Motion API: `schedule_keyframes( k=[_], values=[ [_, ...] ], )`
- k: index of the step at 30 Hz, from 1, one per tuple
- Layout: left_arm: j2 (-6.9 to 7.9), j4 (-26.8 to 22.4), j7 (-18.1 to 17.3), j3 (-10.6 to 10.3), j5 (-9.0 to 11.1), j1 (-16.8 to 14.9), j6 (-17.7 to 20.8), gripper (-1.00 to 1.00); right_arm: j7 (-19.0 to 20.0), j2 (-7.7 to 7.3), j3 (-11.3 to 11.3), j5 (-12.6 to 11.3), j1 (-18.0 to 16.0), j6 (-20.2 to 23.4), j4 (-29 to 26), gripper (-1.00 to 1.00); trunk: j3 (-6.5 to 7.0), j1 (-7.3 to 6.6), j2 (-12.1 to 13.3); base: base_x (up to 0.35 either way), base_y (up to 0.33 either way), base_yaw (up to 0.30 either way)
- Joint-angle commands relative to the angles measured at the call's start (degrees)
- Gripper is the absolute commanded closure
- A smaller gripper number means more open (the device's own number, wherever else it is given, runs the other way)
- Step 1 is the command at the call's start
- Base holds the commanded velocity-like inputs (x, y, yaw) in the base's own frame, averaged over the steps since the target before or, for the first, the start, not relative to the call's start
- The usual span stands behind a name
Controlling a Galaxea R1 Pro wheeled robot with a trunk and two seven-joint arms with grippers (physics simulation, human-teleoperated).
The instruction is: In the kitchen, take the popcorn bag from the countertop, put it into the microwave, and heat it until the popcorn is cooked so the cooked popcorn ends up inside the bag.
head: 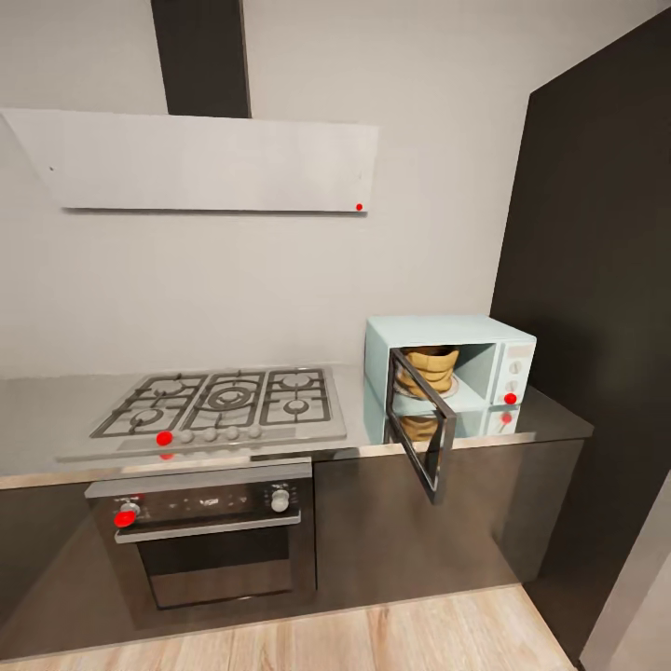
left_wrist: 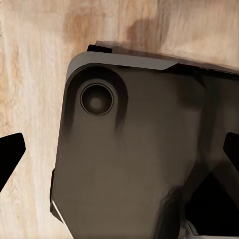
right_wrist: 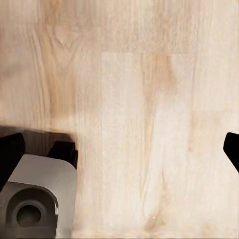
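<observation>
The bag (head: 431,369) is sitting upright inside the microwave (head: 452,376), whose door (head: 421,431) is hanging open, swung out over the counter (head: 550,424) edge toward the robot. Both arms are hanging low, well short of the microwave. The left gripper (left_wrist: 119,154) is pointing down over the robot's grey base (left_wrist: 134,164) and the wood floor (right_wrist: 139,99), its dark fingertips (left_wrist: 9,152) spread wide with nothing between them. The right gripper (right_wrist: 119,147) is likewise spread wide and empty over the floor. The door is probably the next target: it is lying up and ahead of both hands, nearer the right arm.
</observation>
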Motion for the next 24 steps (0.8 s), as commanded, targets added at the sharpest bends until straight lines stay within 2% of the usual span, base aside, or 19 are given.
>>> schedule_keyframes(
  k=[1, 7, 13, 19, 24],
  values=[
    [-0.05, 0.0, 0.1, 0.1, 0.4, 0.0, -0.1, -1.0, 0.2, 0.19, -0.5, 0.4, 1.0, 0.0, 0.1, -1.0, -0.05, 0.0, 0.0, 0.0, 0.0, 0.0],
    [-0.1, 0.0, 0.1, 0.2, 0.4, 0.0, -0.1, -1.0, 0.1, -0.05, -0.6, 0.6, 2.3, 0.1, 0.1, -1.0, -0.05, 0.0, 0.0, 0.116, -0.099, 0.0],
    [-0.02, 0.1, 0.1, 5.1, 0.5, 0.0, 0.0, -1.0, -0.2, 0.04, -0.5, 0.6, 2.7, 0.3, 0.0, -1.0, -0.05, 0.0, 0.0, 0.215, -0.193, 0.0],
    [-0.09, 0.1, 0.2, 5.8, 0.5, 0.0, -0.1, -1.0, -0.5, 0.59, -0.5, 0.8, 2.7, 0.0, 0.0, -1.0, -0.05, 0.0, 0.0, 0.213, -0.204, 0.0],
    [-0.1, 0.1, 0.2, 5.9, 0.4, 0.0, -0.2, -1.0, -0.6, 0.65, -0.5, 0.7, 2.7, -0.3, 0.0, -1.0, -0.05, 0.0, 0.0, 0.035, -0.276, 0.0]
  ],
)
